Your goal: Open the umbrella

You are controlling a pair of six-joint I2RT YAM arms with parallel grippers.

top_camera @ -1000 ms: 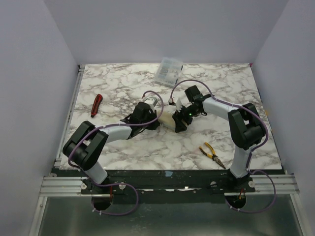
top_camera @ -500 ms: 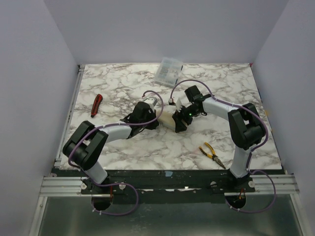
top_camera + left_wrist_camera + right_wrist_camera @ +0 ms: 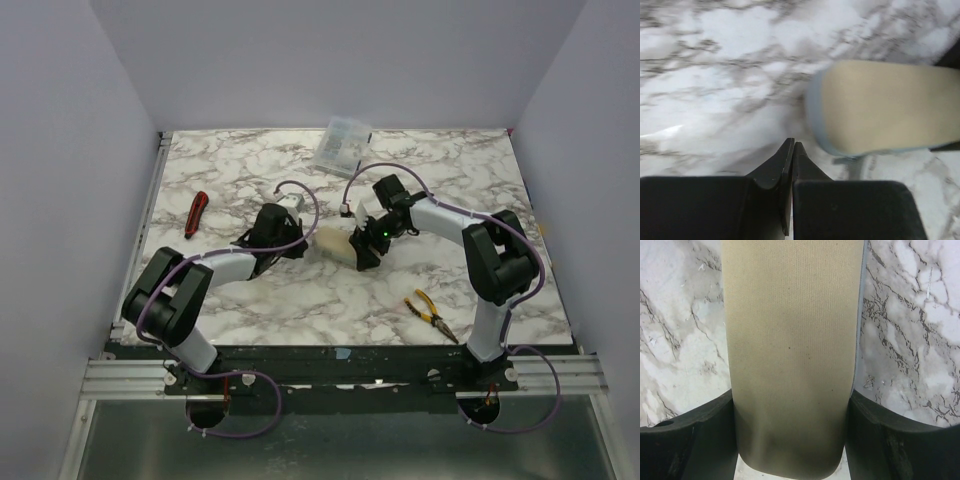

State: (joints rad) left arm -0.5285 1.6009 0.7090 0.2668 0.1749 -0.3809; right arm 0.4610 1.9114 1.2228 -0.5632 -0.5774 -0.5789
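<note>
The folded umbrella [image 3: 333, 243] lies on the marble table as a cream fabric bundle with a pale blue edge. My right gripper [image 3: 364, 246] is shut on it; in the right wrist view the umbrella [image 3: 792, 340] fills the gap between both black fingers [image 3: 710, 435] of the right gripper [image 3: 791, 410]. My left gripper [image 3: 297, 245] sits just left of the umbrella's free end, shut with nothing in it. In the left wrist view the left gripper [image 3: 792, 146] has its tips pressed together, with the umbrella's rounded end [image 3: 890, 107] a short way ahead and to the right, not touching.
A clear plastic box [image 3: 342, 146] stands at the back of the table. A red-handled tool [image 3: 195, 213] lies at the left. Yellow-handled pliers [image 3: 428, 313] lie at the front right. Plain walls close in three sides.
My left gripper has shut empty and drawn back leftward from the umbrella, baring its cream end. The right gripper and umbrella have stayed put.
</note>
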